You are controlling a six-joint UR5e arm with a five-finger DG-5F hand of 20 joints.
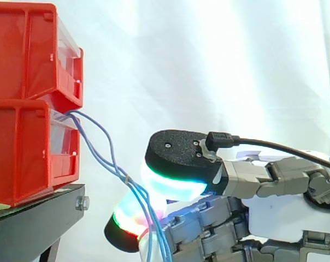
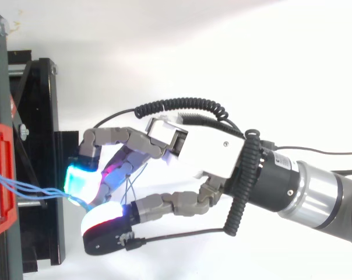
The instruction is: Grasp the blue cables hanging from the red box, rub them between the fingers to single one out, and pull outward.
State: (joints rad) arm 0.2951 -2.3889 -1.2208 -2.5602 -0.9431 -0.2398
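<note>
Where the blue cables [image 1: 125, 179] leave the lower red box [image 1: 23, 155], they slope toward 4 o'clock. The robot hand [image 2: 208, 153] has its open pads [image 1: 173, 185] by them, not yet clamping them.

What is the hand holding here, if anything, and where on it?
The hand holds nothing yet; its open pads are by the blue cables, partway along their hanging length, clear of the red box.

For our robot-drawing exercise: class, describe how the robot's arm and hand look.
The hand has a boxy white palm and grey segmented fingers ending in thick black-backed pads glowing cyan, white and red. The arm is cylindrical, black then silver.
</note>
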